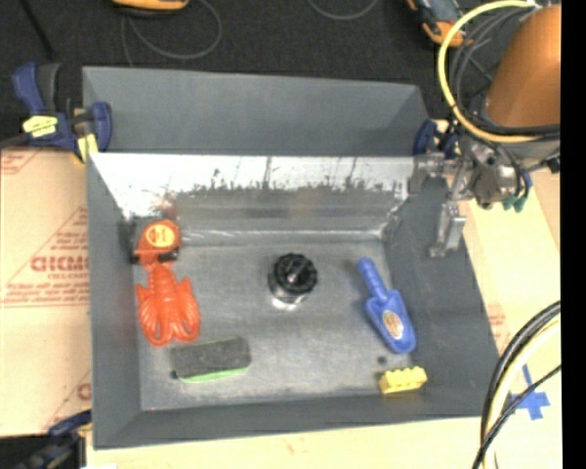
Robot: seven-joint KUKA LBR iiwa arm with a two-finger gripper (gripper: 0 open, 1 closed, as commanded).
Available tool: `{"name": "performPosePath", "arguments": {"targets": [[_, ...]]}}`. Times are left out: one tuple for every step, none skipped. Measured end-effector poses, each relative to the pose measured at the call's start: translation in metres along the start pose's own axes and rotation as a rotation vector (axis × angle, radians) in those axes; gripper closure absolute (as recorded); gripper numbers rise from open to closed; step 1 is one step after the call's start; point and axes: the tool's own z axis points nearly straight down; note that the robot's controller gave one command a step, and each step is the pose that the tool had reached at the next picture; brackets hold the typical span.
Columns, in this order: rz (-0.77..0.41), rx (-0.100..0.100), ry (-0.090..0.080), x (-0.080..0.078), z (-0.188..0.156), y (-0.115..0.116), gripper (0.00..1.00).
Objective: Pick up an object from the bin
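- Grey bin [254,115]: six loose things lie on its floor.
- Gripper [446,242]: it hangs at the bin's 2 o'clock, beside the right wall; we cannot tell whether the jaws are apart or together. We judge the step to be the approach, with nothing taken yet.
- Orange lobster toy [166,306]: at 9 o'clock.
- Blue toy trowel [386,306]: at 4 o'clock, nearest the gripper. Its long axis runs 11 to 5 o'clock, with the handle toward 11 and the broad end toward 5. We judge that the next move calls for descent there, jaws set across the handle.
- Dark sponge [210,360]: at 7 o'clock.
- Black knob [293,277]: at the centre.
- Orange tape measure [156,240]: at 10 o'clock.
- Yellow brick [402,380]: at 5 o'clock.
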Motion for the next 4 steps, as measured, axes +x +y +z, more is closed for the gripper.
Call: {"name": "performPosePath", "arguments": {"targets": [[0.000, 0.000, 0.000, 0.000, 0.000, 0.000, 0.00], [0.063, 0.000, -0.007, -0.010, 0.044, 0.027, 0.00], [0.046, -0.002, 0.001, -0.002, 0.096, 0.063, 0.00], [0.101, -0.002, -0.002, 0.005, 0.124, 0.092, 0.00]]}}
